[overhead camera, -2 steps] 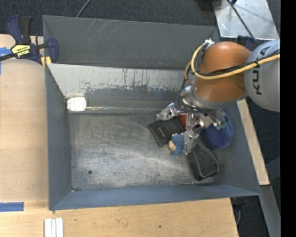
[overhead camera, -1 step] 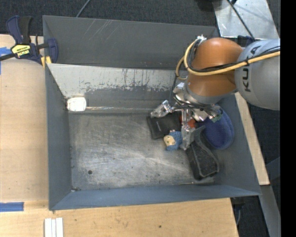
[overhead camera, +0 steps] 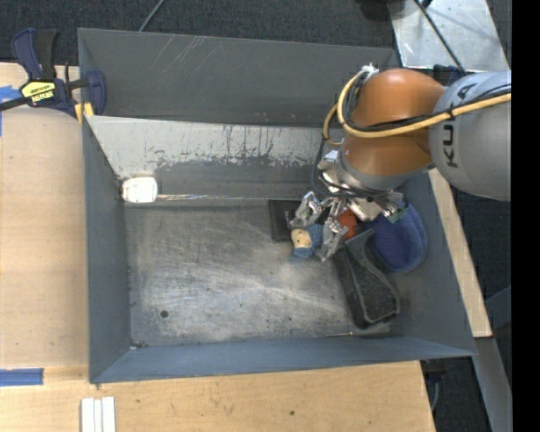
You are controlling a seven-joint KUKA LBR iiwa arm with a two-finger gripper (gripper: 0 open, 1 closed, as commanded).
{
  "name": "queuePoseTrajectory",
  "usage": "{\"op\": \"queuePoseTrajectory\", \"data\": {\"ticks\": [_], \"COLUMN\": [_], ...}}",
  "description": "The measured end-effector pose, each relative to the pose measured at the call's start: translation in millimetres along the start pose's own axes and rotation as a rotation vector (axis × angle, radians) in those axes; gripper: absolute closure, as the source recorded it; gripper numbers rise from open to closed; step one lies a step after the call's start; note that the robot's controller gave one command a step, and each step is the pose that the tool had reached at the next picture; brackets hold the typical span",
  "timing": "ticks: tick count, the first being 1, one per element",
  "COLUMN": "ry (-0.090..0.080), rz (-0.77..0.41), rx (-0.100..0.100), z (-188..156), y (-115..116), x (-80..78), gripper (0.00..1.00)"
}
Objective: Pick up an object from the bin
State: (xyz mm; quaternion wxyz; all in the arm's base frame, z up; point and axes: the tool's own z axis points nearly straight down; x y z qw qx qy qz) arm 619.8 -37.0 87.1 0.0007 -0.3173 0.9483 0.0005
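The bin [overhead camera: 105, 268] holds a white lump [overhead camera: 139, 190] at its far left corner, a rounded blue thing [overhead camera: 402, 241] and black oblong [overhead camera: 372, 292] by its right wall. The gripper's [overhead camera: 322, 228] state cannot be told.

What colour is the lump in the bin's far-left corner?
Small rounded lump: white, camera view.

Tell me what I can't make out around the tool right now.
Camera view:
Black flat thing by the back wall: right part hidden under the tool.
Small blue-and-tan thing at the tool: too small to identify, or to tell if it is held.
Blue rounded thing: upper left partly covered by the gripper.
Long black thing: upper end hidden beneath the tool.
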Motion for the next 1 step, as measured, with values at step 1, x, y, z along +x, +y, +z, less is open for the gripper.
{"op": "queuePoseTrajectory", "data": {"ticks": [1], "ry": [-0.009], "rz": [0.058], "rx": [0.010], "z": [-220.3], "y": [-26.1], "x": [7.9], "gripper": [1.00]}}
